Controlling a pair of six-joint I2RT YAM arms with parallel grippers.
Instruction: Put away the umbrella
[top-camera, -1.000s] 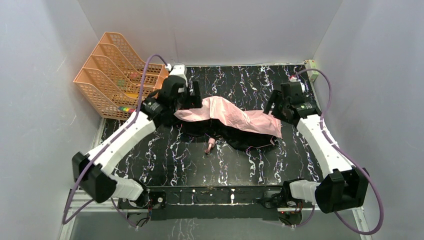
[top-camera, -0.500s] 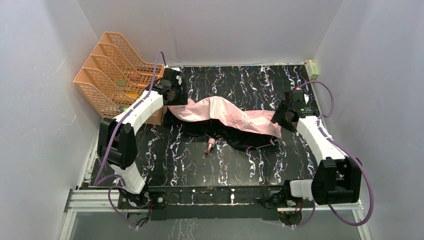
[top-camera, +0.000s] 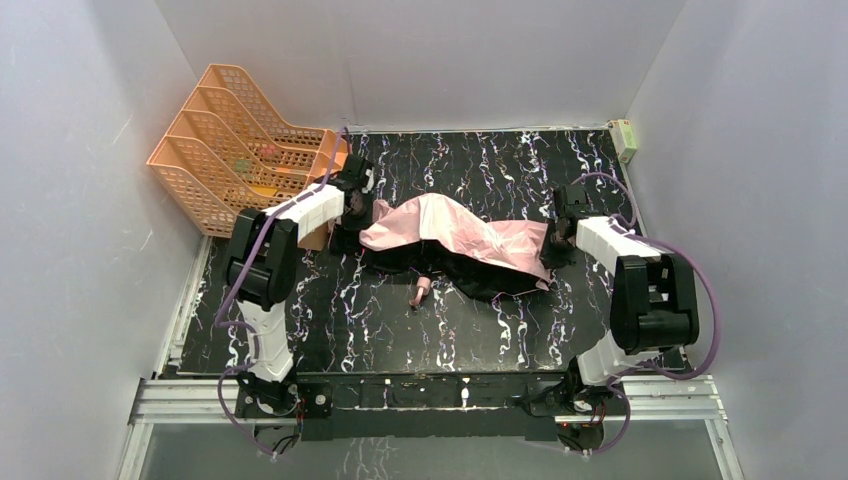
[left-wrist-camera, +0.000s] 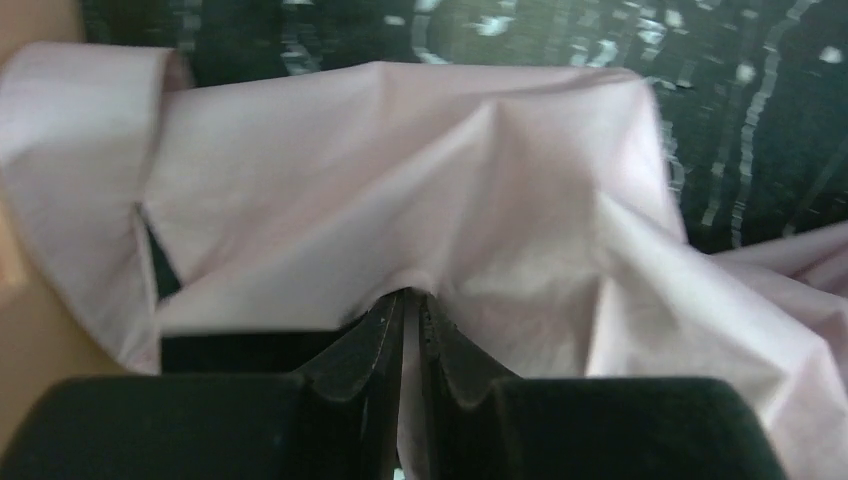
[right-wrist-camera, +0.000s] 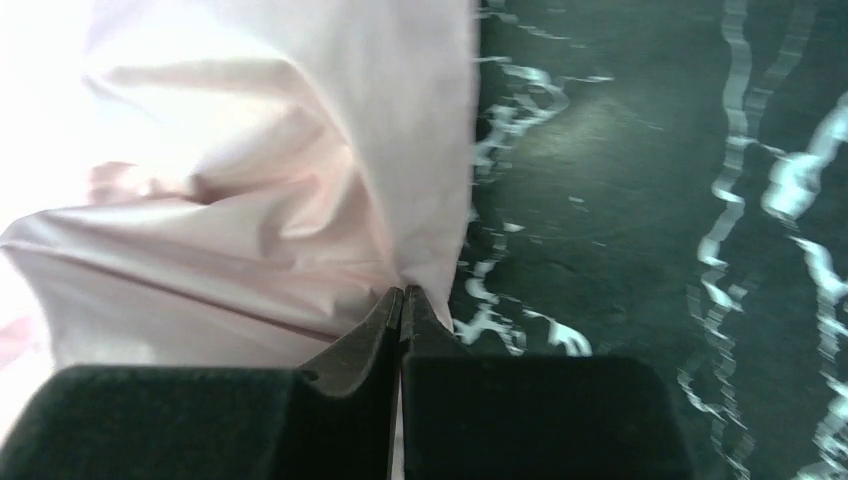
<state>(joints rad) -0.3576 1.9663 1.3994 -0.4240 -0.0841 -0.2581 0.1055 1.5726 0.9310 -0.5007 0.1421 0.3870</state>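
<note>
Left hand (left-wrist-camera: 410, 300): jaws drawn narrow, pinching a raised fold of pale pink cloth at the left end of the umbrella (top-camera: 455, 230); a thin strip of the cloth shows between the two fingers (left-wrist-camera: 375, 340).

Right hand (right-wrist-camera: 402, 292): jaws pressed almost together on the hem of the pink cloth at the umbrella's right end, just where the cloth meets the bare counter (top-camera: 480, 170).

One umbrella, lying collapsed and crumpled on the middle of the counter between the two hands. Its long axis runs left to right across the counter, the left end a little farther from the arm bases than the right end. The pink side faces up. The black side spills out along the near edge of the heap. One small pale handle (top-camera: 421, 291) juts from under the black cloth near the middle and points toward the near edge of the counter, roughly square to the cloth's long axis.

Two arms, one at each end of the cloth.

One orange mesh rack (top-camera: 215, 150), seemingly of four stepped tiers, stands at the far left corner, near the left hand.

One small pale box (top-camera: 627, 138) sits at the far right corner, well apart from the umbrella.
</note>
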